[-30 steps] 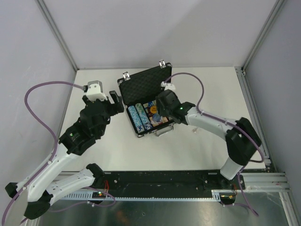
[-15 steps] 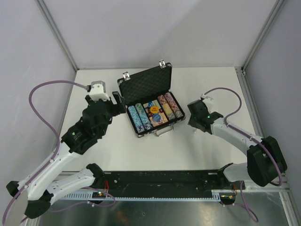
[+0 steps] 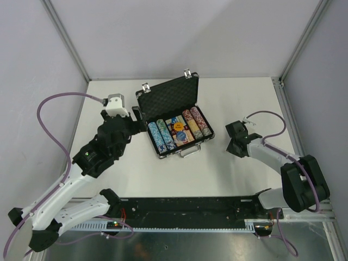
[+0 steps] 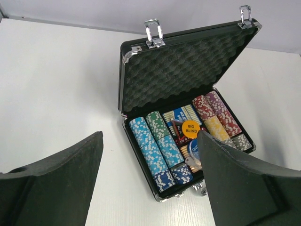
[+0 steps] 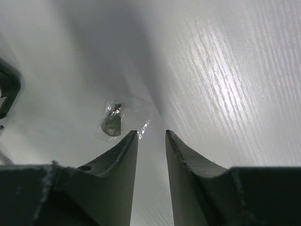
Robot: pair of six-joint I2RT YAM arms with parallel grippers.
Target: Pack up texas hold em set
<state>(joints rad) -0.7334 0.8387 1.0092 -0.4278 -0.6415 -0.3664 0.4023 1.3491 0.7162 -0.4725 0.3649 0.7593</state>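
The small black silver-trimmed briefcase (image 3: 187,150) lies open in the middle of the top view on the white table (image 3: 244,98). Its lid (image 4: 188,66), lined with dark egg-crate foam, is propped up towards the top of the frame with two silver latches on its upper edge. Inside run rows of poker chips (image 4: 153,153): blue and green ones at the left, red, yellow and grey at the right. Between them an orange round button (image 4: 191,128) printed BIG BLIND rests on the card decks. The left gripper (image 3: 132,113) hovers just left of the case, its jaws spread wide with nothing in them. The right gripper (image 5: 150,134) is low over bare table, well to the right of the case, its jaws a narrow gap apart and empty, just beside a small clear plastic packet (image 5: 112,123) with something dark in it
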